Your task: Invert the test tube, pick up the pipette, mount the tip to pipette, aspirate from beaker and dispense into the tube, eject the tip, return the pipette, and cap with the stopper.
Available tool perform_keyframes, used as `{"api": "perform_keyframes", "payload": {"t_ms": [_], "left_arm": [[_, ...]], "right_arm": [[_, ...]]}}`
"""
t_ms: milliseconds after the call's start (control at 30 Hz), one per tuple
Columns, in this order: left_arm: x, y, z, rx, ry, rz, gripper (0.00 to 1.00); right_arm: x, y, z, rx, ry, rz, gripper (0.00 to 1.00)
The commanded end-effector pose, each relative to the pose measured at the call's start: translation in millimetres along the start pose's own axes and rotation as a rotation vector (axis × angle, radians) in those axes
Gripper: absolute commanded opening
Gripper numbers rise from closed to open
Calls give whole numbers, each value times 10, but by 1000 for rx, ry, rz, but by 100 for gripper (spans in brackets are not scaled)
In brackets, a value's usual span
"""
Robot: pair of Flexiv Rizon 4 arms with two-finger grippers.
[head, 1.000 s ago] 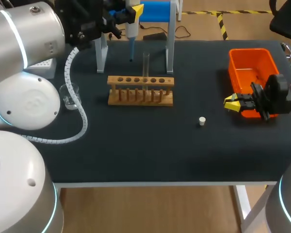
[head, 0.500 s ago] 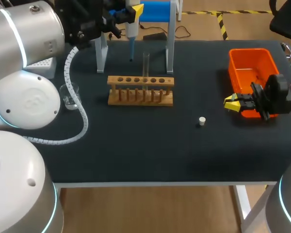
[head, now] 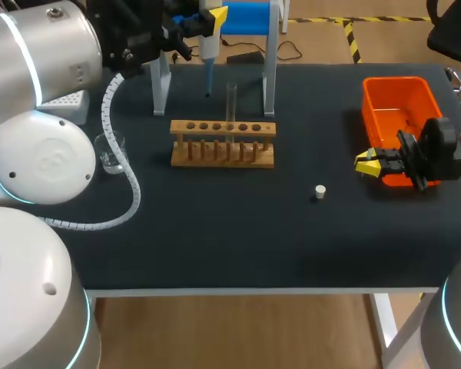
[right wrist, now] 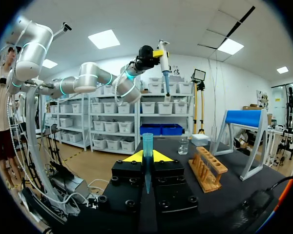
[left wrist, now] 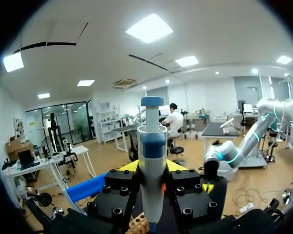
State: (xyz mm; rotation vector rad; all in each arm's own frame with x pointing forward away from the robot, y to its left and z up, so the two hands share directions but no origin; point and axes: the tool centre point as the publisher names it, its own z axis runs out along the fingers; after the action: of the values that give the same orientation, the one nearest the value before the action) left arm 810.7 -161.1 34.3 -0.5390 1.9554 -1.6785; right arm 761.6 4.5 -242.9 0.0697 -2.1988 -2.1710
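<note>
The left pincer (left wrist: 152,170) is clamping the pipette (head: 209,48) by its body, both fingers pressing its sides. It is holding the pipette upright over the far side of the surface (head: 215,238), between the legs of a blue-topped stand (head: 270,73). The right pincer (head: 369,163) is gripping a slim blue tip (right wrist: 147,146) from two sides, wide mouth pointing up. It is hovering at the near corner of an orange bin (head: 366,96), well apart from the pipette.

Mounting the tip appears to be the step in hand. Doing it well likely means bringing the two arms together over open surface, lining the pipette's end squarely with the tip's mouth, and pressing along one axis so the tip is not cocking sideways.

The glass test tube (head: 231,100) is standing upright in a wooden rack (head: 223,144) just in front of the pipette, with the stand's legs flanking it, so clearance is looking tight there. The white stopper (head: 320,191) is lying between the rack and the right pincer. The beaker (head: 110,150) is sitting to the left, beside the left arm's coiled hose.
</note>
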Motion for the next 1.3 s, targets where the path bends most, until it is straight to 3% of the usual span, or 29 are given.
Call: {"api": "perform_keyframes", "payload": {"t_ms": [33, 367, 900, 1167, 1300], "left_arm": [[-41, 20, -52, 7, 626, 0, 0], [-33, 24, -60, 11, 632, 0, 0], [-38, 21, -305, 23, 803, 18, 0], [-29, 1, -330, 22, 862, 29, 0], [-42, -13, -314, 10, 843, 29, 0]], "right_arm": [[6, -4, -2, 0, -1, -1, 0], [6, -4, -2, 0, -1, -1, 0], [6, -4, -2, 0, -1, -1, 0], [6, -4, -2, 0, -1, -1, 0], [6, -4, -2, 0, -1, -1, 0]]}}
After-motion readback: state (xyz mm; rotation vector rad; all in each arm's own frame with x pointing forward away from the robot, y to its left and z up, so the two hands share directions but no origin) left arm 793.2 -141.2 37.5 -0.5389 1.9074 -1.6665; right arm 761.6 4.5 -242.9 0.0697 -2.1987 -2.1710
